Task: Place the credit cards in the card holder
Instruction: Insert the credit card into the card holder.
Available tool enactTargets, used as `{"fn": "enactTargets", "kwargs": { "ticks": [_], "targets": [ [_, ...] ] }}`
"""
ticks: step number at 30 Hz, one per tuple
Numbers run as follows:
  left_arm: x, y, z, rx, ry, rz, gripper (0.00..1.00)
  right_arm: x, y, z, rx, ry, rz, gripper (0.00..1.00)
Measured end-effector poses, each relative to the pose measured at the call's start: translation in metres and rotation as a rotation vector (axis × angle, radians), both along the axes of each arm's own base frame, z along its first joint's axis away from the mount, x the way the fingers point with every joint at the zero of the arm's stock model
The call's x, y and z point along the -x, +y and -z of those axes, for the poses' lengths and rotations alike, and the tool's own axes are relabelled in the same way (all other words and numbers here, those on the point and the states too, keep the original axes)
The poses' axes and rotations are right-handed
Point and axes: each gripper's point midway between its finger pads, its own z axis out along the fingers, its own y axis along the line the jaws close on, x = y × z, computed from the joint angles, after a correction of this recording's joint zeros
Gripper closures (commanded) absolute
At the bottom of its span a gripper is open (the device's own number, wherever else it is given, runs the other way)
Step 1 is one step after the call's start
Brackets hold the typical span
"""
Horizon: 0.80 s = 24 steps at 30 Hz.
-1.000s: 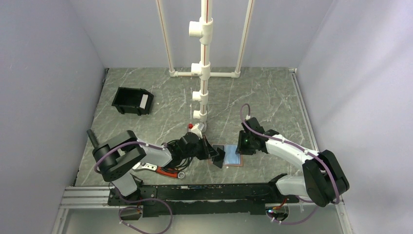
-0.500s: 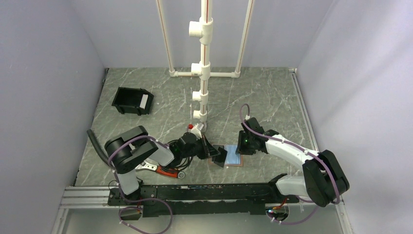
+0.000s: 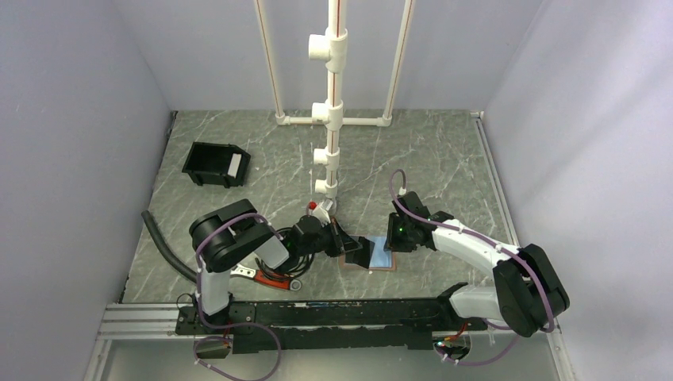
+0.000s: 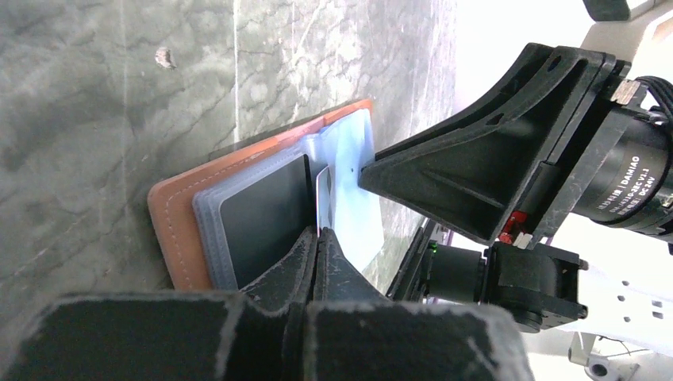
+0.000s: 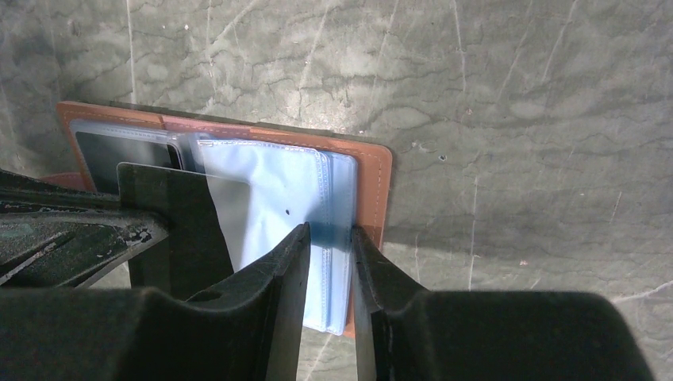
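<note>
Handling first: credit card (image 4: 322, 198) is judged light, thin, stiff & slick, so it is best taken by a short edge w/ the flat faces btwn the pads, most of its length left free for a pocket. It is seen edge-on & pale from the left wrist. From the right wrist it is seen as a dark rectangle, held upright at the fold. Left hand (image 4: 317, 235) is pressed together on its near end. Card holder (image 5: 373, 171) is judged soft & floppy, esp. the clear plastic sleeves (image 5: 278, 190), which are prob. prone to slide or curl unless pinned at the outer edge. It is laid open flat on the grey marbled surface (image 3: 428, 159), btwn the two hands near the front: brown stitched rim, dark grey half on the left-arm side, light blue half on the other. Right hand (image 5: 327, 238) is set w/ fingers close together, a narrow slit left btwn them, tips at the blue sleeves' outer edge. Whether a sleeve is pinched can't be told.
</note>
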Motion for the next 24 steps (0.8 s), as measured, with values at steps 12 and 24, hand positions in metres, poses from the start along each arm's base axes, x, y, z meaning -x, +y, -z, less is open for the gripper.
{"fn": "enactTargets", "kwargs": {
  "ticks": [12, 24],
  "targets": [
    [-0.006, -0.002, -0.001, 0.013, -0.011, -0.025, 1.0, 0.0, 0.0, 0.0, 0.008, -0.005, -0.005, 0.73],
    [-0.012, -0.008, 0.0, 0.032, -0.032, -0.055, 1.0, -0.001, 0.004, 0.0, 0.002, -0.015, -0.012, 0.73]
  ]
}}
